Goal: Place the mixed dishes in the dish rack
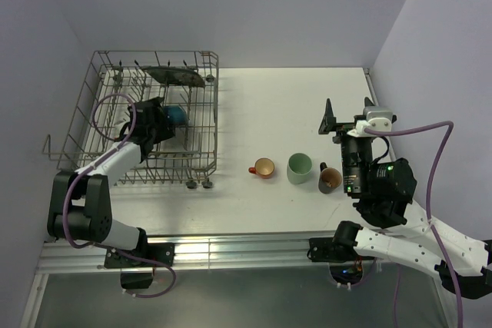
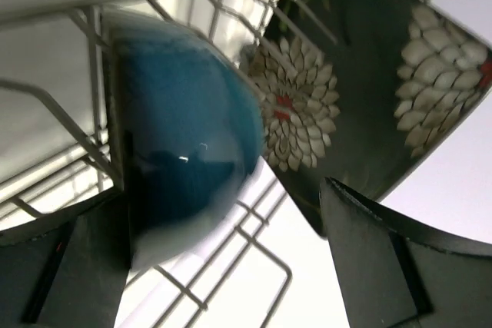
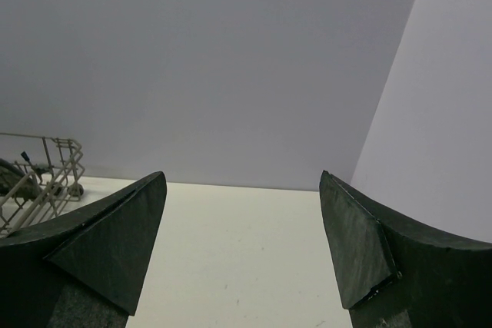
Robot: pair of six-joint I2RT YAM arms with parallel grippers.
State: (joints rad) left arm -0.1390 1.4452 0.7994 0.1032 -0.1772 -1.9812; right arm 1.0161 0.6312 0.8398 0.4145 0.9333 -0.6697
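The grey wire dish rack [image 1: 115,147] stands at the table's far left. The dark floral plate [image 1: 175,76] stands on edge at its back. The blue bowl [image 1: 178,116] rests on its side among the wires. My left gripper [image 1: 167,122] is inside the rack, open, and the bowl [image 2: 181,136] lies against its left finger [image 2: 61,266], apart from the right one. The plate [image 2: 369,74] is just beyond. The orange-red cup [image 1: 262,167], pale green mug [image 1: 300,167] and brown cup [image 1: 330,180] stand in a row on the table. My right gripper [image 1: 350,113] is open and empty, beyond the brown cup.
The rack's far corner with a wheel [image 3: 46,178] shows at the left of the right wrist view. Walls close the table at the back and right. The metal rail [image 1: 231,251] runs along the near edge.
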